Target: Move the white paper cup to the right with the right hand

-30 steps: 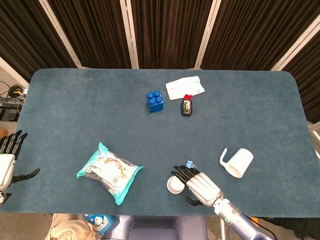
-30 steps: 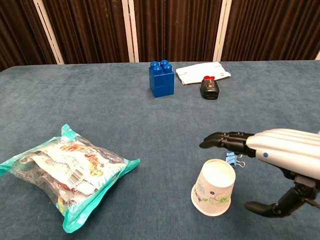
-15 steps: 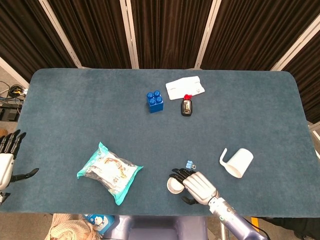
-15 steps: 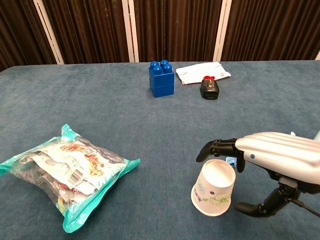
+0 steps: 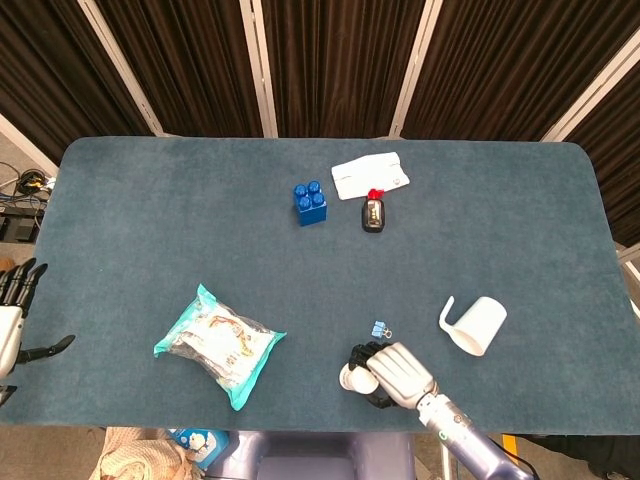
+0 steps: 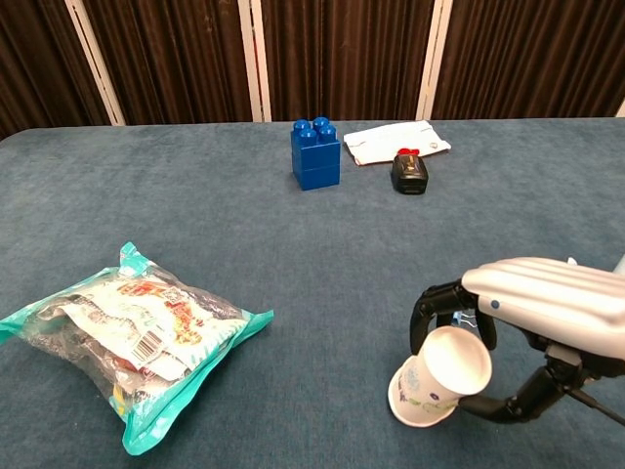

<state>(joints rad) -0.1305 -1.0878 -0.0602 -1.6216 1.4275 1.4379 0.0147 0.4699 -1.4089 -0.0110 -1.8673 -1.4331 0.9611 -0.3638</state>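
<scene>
My head camera looks steeply down from high above the near edge of the table (image 5: 120,200), far enough back to take in its whole blue top and the dark curtains (image 5: 330,60) behind it. My chest camera sits low and close, tilted down across the table toward those curtains. Both views share my right hand (image 5: 398,370) at the white paper cup (image 6: 441,383), the snack bag (image 6: 127,337) and the blue block (image 5: 310,202).
</scene>
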